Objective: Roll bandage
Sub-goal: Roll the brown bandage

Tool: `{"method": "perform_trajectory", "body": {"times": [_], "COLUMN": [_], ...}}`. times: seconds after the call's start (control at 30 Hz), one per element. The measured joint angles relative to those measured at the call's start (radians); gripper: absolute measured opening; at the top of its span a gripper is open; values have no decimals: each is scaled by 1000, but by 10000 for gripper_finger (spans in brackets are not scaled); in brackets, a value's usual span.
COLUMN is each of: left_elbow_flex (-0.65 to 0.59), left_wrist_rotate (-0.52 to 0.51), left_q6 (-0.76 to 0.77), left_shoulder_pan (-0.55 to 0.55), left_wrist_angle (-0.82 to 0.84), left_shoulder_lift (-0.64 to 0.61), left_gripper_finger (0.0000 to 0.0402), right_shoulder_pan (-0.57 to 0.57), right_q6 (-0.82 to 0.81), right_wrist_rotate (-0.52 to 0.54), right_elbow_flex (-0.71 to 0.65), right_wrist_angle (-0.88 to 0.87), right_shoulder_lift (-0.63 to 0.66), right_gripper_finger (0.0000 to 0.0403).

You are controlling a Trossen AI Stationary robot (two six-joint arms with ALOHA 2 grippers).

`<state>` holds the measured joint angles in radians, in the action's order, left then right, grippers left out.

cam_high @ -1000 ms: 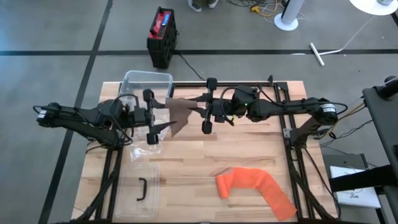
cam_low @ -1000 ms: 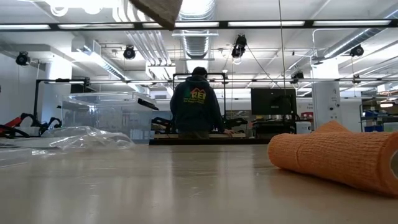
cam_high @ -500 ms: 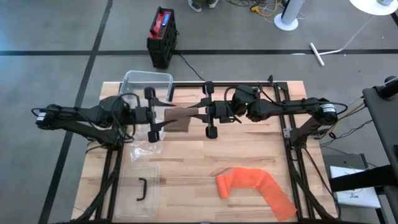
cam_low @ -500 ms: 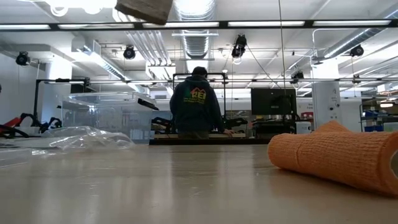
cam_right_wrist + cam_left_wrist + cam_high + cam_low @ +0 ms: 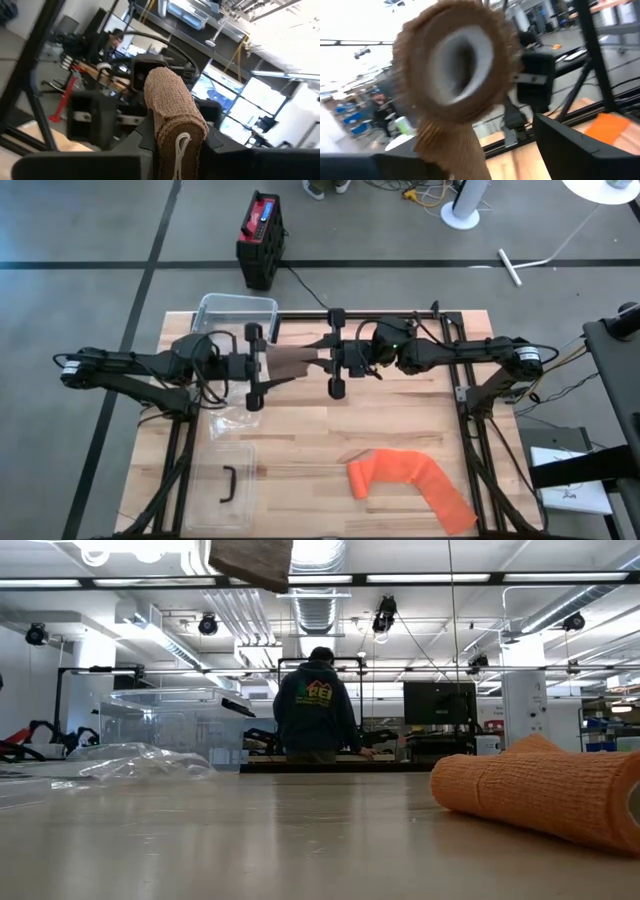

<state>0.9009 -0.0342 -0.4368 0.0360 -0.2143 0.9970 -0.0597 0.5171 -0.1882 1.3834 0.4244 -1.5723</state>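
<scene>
Both arms meet mid-air over the back half of the table (image 5: 400, 430), w/ the brown bandage (image 5: 290, 365) stretched between them, well above the wood. The right gripper (image 5: 337, 366) is clenched on one end of it, the roll sitting between its fingers in the right wrist view (image 5: 172, 112); the left gripper (image 5: 254, 367) is on the other end, but can't tell if it's actually gripping or loose. An orange bandage (image 5: 410, 483) lies near the front right, a clear box (image 5: 236, 307) at the back left, & a person (image 5: 317, 710) stands in the room beyond.

Wooden table (image 5: 330, 445): orange bandage (image 5: 410, 480), clear container (image 5: 237, 315), lid (image 5: 229, 483), crumpled plastic (image 5: 232, 418).
</scene>
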Motion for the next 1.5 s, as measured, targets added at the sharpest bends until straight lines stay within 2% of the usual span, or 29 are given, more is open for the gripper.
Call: {"method": "perform_trajectory", "body": {"times": [0.13,0.53,0.7,0.9,1.2,1.5], "left_elbow_flex": [0,0,0,0,0,0], "left_wrist_rotate": [55,111,94,92,100,104], "left_q6": [22,31,41,190,225,410], "left_shoulder_pan": [0,4,5,5,6,6], "left_wrist_angle": [-1,-5,13,34,65,94], "left_shoulder_lift": [-7,-7,-16,-43,-57,-115], "left_gripper_finger": [237,218,229,254,283,296], "right_shoulder_pan": [0,-2,-2,-2,-2,-2], "right_q6": [47,154,177,284,402,548], "right_wrist_rotate": [31,32,34,35,35,59], "right_elbow_flex": [0,0,0,0,0,0], "right_wrist_angle": [0,11,16,24,30,30], "right_shoulder_lift": [0,0,0,0,0,0], "right_gripper_finger": [53,52,53,53,53,54]}}
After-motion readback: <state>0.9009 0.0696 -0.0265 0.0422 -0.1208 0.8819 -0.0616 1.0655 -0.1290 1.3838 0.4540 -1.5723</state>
